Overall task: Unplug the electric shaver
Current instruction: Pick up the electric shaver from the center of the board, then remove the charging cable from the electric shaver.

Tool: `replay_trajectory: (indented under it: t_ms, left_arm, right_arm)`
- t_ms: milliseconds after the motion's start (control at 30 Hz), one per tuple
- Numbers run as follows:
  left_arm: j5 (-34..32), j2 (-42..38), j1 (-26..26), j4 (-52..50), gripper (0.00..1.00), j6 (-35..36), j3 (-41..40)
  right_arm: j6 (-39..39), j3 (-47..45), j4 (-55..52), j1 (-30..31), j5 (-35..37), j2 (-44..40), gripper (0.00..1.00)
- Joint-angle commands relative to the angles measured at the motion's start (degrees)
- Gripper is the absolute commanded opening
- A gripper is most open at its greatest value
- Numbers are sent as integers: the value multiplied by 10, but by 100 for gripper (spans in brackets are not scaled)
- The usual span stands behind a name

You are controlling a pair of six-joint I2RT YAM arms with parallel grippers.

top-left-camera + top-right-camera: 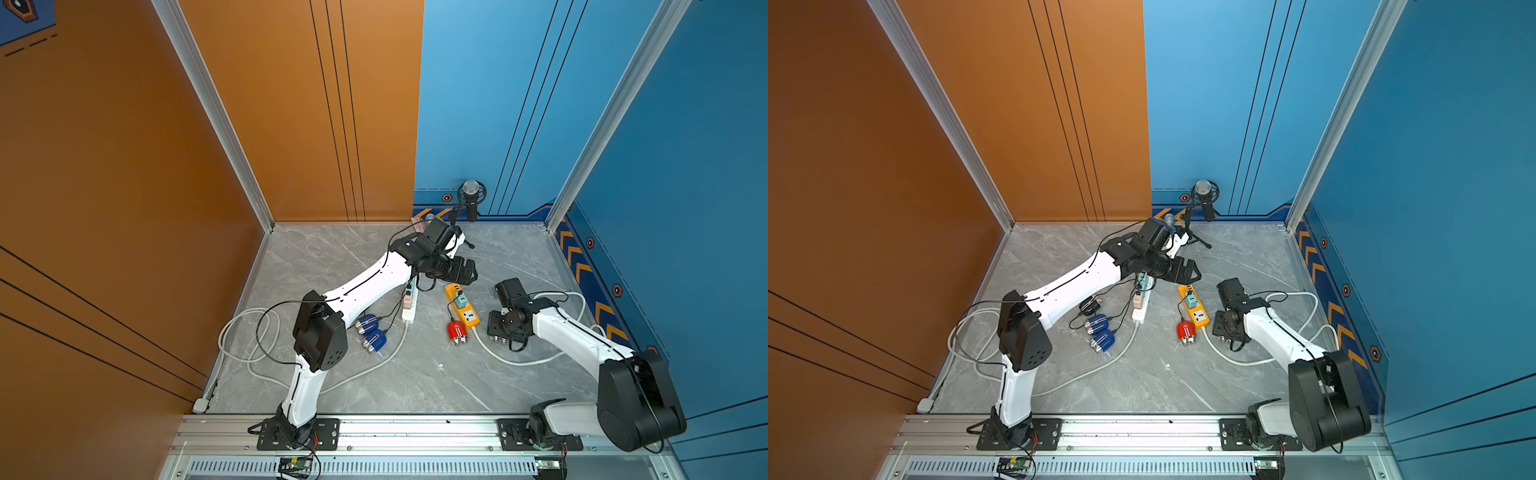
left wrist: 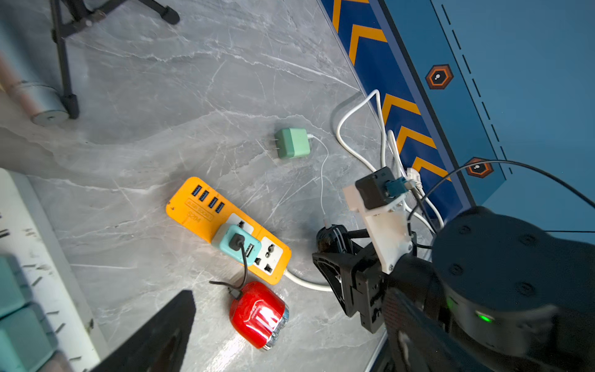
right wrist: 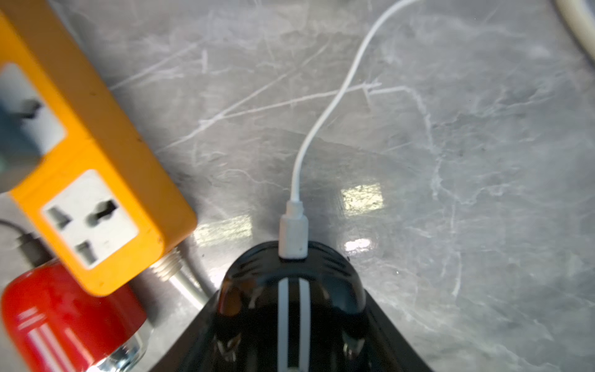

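My right gripper (image 3: 291,338) is shut on a black electric shaver (image 3: 291,290) with two white stripes, low over the table beside the orange power strip (image 3: 96,161). A white cable plug (image 3: 292,235) sits in the shaver's end. The cable runs to a green charger (image 2: 292,143) that lies loose on the table, prongs bare, apart from the orange strip (image 2: 199,206). My left gripper (image 1: 467,272) hovers open above the table beyond that strip's far end; both fingers show in the left wrist view. In both top views my right gripper (image 1: 505,328) (image 1: 1225,328) hides most of the shaver.
A red shaver (image 2: 257,314) is corded to a teal adapter (image 2: 236,246) in the orange strip. A white power strip (image 1: 409,305) with adapters and two blue shavers (image 1: 372,332) lie under the left arm. A microphone stand (image 1: 471,199) is at the back wall. White cables (image 1: 249,340) loop left and right.
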Motion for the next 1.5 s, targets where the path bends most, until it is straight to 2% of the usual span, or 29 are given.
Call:
replay_trajectory:
  t_ms: [0, 233, 633, 733, 767, 900, 1167, 1467]
  left_arm:
    - [67, 21, -11, -8, 94, -22, 30]
    - [123, 68, -27, -7, 93, -99, 67]
    - [132, 123, -48, -3, 88, -162, 101]
    - [122, 124, -49, 10, 87, -182, 91]
    - [122, 124, -48, 17, 82, -192, 83]
    - [137, 122, -47, 70, 76, -237, 47]
    - [140, 122, -68, 110, 72, -247, 21]
    - [159, 121, -72, 162, 60, -261, -12]
  right_arm:
    - [-34, -20, -21, -2, -32, -52, 47]
    - [-50, -54, -18, 0, -63, -123, 46]
    - [-65, -87, 41, 2, -117, -207, 45]
    - [-66, -95, 49, 3, -118, -222, 45]
    - [-65, -98, 52, 3, -115, -228, 45]
    - [-65, -116, 71, 2, -119, -262, 45]
    - [-67, -131, 95, -1, -145, -287, 45]
    - [-64, -112, 81, -16, -168, -270, 45]
